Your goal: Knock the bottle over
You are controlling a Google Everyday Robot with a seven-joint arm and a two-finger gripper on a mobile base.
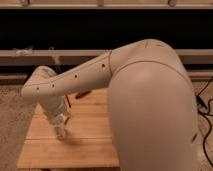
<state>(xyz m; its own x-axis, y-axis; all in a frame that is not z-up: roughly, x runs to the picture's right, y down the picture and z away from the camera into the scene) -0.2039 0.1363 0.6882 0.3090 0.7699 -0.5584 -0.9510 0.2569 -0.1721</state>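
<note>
My gripper (60, 129) hangs from the white arm's wrist (52, 107) and reaches down to the left part of the wooden table (90, 145). A pale, clear upright shape at its tip (61, 133) may be the bottle. I cannot tell it apart from the gripper, nor whether the two touch. My arm's big white upper part (150, 110) fills the right half of the view and hides the table's right side.
A small dark red object (82, 93) lies at the table's far edge behind the arm. A thin dark item (67, 102) lies beside the wrist. A low ledge (30, 57) runs along the back wall. Cables (205, 115) lie on the floor at the right.
</note>
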